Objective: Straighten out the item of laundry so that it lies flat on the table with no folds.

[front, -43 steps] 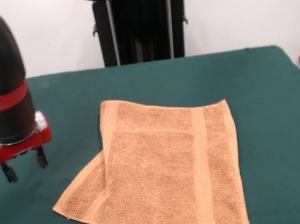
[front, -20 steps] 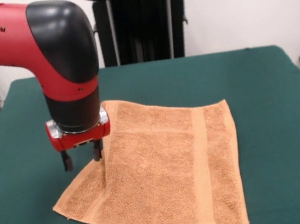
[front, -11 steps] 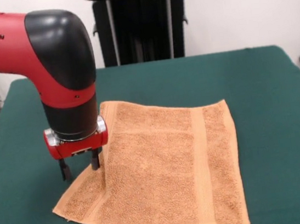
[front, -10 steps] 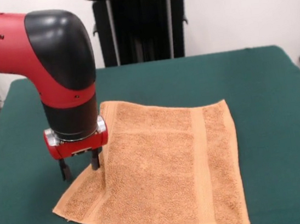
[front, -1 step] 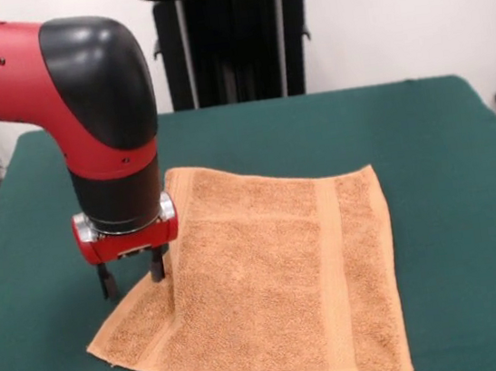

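At the left of the front view we have the gripper point(front, -1 step: 132, 279) lowered to the towel's left edge, its two dark fingers point(front, -1 step: 107, 284) standing apart with a clear gap between them. One tip sits over the green table point(front, -1 step: 425, 144) just outside the cloth, the other over the terry near the fold line — a straddle that, we judge, sets up a pinch on the tucked layer. Whether the tips actually touch the cloth we cannot tell from this angle.

The towel point(front, -1 step: 270, 283) lies a little left of the table's middle, nearer the camera's side than the far one. Its left part is doubled: a triangular flap point(front, -1 step: 138, 323) pokes out at the lower left beneath the upper layer, and a crease runs down from the far-left corner. That is why the arm has placed itself here and not elsewhere — the fold is the only thing to undo.

Moving right, the cloth is flat, with a woven band point(front, -1 step: 334, 275) running front to back and the right edge lying straight on the felt. We take the task as barely begun; the fold is not yet opened.
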Controlling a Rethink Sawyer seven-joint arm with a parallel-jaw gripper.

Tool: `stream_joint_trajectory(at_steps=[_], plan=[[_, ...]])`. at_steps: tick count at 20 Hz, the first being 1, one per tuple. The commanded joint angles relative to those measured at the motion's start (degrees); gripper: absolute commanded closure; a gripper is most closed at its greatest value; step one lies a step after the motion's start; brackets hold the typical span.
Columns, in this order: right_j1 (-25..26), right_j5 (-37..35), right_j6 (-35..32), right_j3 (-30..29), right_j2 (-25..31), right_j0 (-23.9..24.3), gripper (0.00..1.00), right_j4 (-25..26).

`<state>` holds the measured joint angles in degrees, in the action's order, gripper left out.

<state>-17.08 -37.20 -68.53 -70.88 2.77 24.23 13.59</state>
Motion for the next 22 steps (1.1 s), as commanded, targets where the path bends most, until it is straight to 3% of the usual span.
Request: stream_joint_trajectory(at_steps=[1,17,22], plan=[[13.3,19.74,-15.92,-2.46,1.16,-0.93,1.0,1.93],[13.36,21.06,-16.07,-2.76,1.08,-0.89,1.0,1.21],[12.68,15.98,-9.28,-1.12,3.04,1.67,1.0,1.69]])
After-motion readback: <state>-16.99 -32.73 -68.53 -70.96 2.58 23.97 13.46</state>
